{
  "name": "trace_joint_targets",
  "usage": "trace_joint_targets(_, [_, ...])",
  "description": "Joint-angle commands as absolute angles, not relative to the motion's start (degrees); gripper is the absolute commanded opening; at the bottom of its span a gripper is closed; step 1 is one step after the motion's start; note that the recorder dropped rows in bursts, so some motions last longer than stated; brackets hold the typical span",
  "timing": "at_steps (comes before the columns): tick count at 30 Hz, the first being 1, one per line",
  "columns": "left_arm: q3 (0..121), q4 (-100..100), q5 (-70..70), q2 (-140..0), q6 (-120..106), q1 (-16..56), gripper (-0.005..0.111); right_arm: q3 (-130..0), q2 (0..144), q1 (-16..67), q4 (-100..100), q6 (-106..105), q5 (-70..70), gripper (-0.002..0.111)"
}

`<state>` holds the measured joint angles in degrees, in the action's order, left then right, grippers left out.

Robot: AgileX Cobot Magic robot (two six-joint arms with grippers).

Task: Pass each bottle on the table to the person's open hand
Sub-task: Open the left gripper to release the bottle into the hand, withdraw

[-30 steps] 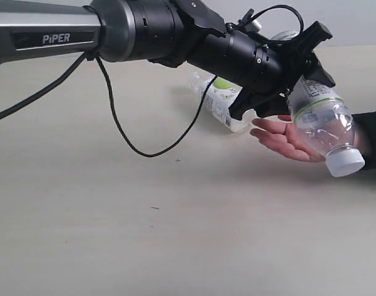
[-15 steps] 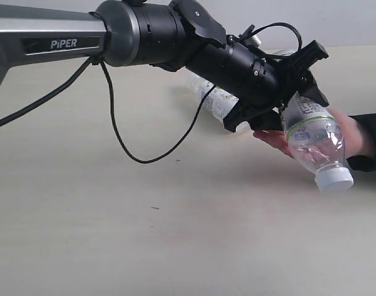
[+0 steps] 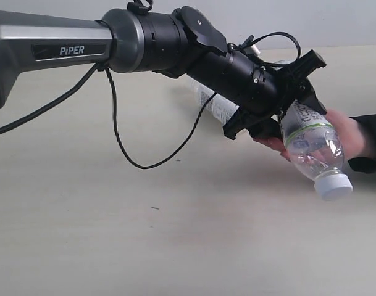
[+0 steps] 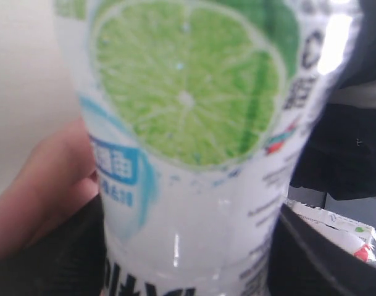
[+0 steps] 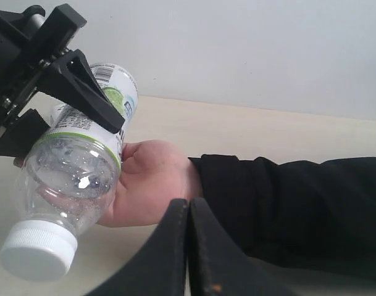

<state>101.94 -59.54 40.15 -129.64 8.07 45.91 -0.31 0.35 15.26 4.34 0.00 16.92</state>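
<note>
Pale beige tabletop (image 3: 113, 234) runs back to a plain light wall (image 3: 336, 21). My left gripper (image 3: 291, 98) is clamped around the labelled body of a clear lime-label bottle (image 3: 314, 145), one finger on each side of it. That bottle hangs above the tabletop, tilted so its white cap (image 3: 334, 185) points down and away from my wrist. It lies across the person's hand (image 3: 355, 132), which is palm-up beneath it, fingertips showing under the bottle. From my right wrist view the bottle seems to touch the palm. A black sleeve (image 5: 286, 209) covers the person's forearm. Behind my left arm a second bottle (image 3: 215, 106) with a white-green label lies on its side on the tabletop, mostly hidden. My right gripper (image 5: 188, 246) has its fingers pressed together with nothing between them.
</note>
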Motion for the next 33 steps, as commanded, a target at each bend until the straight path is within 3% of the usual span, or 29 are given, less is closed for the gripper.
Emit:
trace_joint_targets(1, [102.32,-59.29,41.89,-129.53,7.32,46.26,0.053,0.00,0.00,15.37,4.44,0.00,16.20,0.000])
trace_joint_targets(6, [102.32,-58.93,41.91,-129.53,4.74,46.26,0.074,0.00,0.00,15.37,4.44,0.00,16.20,0.000])
trace_joint_targets(10, [102.32,-58.83,42.63,-129.53,4.74,46.26,0.080,0.00,0.00,15.37,4.44,0.00,16.20,0.000])
trace_joint_targets(21, [102.32,-58.28,45.88,-127.53,1.89,44.92,0.078,0.00,0.00,15.37,4.44,0.00,16.20,0.000])
trace_joint_targets(33, [102.32,-49.32,56.58,-116.82,-3.22,38.23,0.071,0.00,0.00,15.37,4.44,0.00,16.20,0.000])
